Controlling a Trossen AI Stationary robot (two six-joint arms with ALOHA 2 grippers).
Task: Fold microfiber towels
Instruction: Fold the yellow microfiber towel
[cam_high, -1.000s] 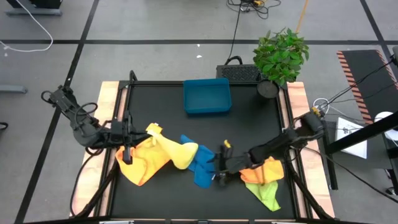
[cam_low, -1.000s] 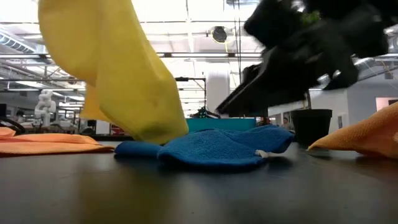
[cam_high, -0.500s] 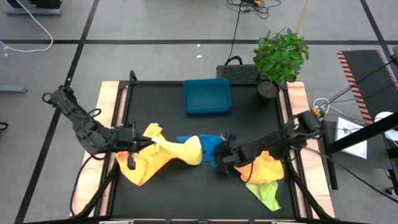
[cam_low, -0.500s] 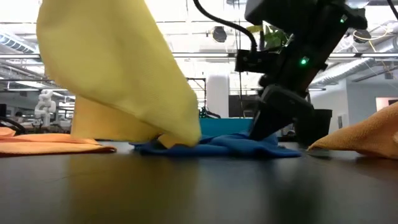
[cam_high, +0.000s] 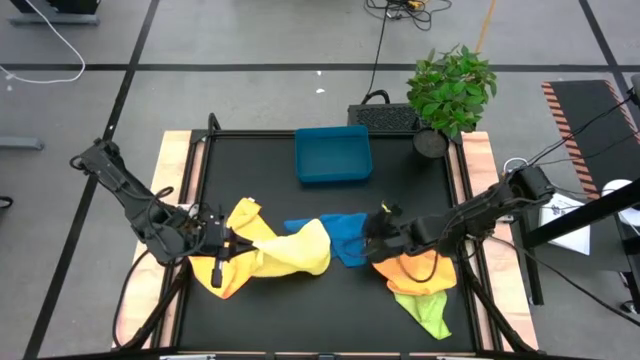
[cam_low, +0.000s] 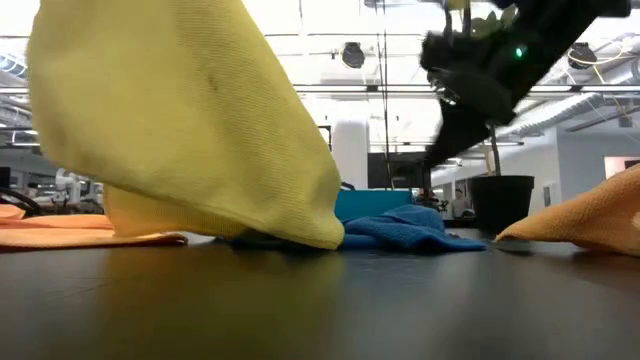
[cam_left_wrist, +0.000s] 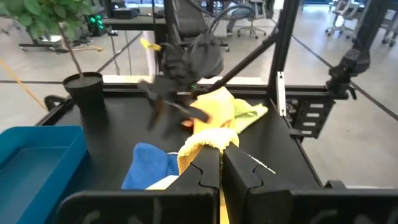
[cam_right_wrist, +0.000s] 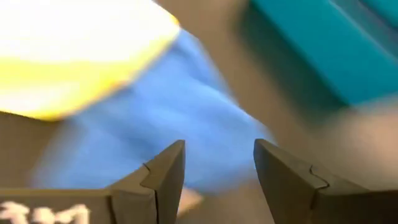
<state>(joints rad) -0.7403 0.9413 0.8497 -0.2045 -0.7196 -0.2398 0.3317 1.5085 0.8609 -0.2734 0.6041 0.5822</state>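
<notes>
Hidden or unclear: in the low view the pale yellow towel (cam_low: 190, 130) fills the left half of the picture and screens most of what lies behind it. The right wrist view is blurred; only colour patches of yellow, blue and teal can be told apart. In the high view the fingertips of the left pincer (cam_high: 232, 250) are buried in cloth.

Left side of the black worktop (cam_high: 400, 190): an orange-yellow towel (cam_high: 228, 272) lies crumpled near the front left edge. The left pincer is pressed together on the pale yellow towel (cam_high: 290, 250); the left wrist view shows its two fingers (cam_left_wrist: 205, 177) closed with a yellow fold (cam_left_wrist: 208, 140) pinched between them. That towel hangs lifted, its lower end resting on the blue towel (cam_high: 345, 235).

Centre: the blue towel lies bunched on the worktop, partly under the yellow one. The blue tray (cam_high: 333, 155) sits behind it, well apart.

Right side: the right pincer (cam_high: 383, 222) hovers over the blue towel's right edge, fingers (cam_right_wrist: 165, 171) spread with nothing between them. An orange towel (cam_high: 425, 272) and a lime green towel (cam_high: 428, 310) lie heaped below the right arm. A potted plant (cam_high: 450, 90) stands at the rear right corner.
</notes>
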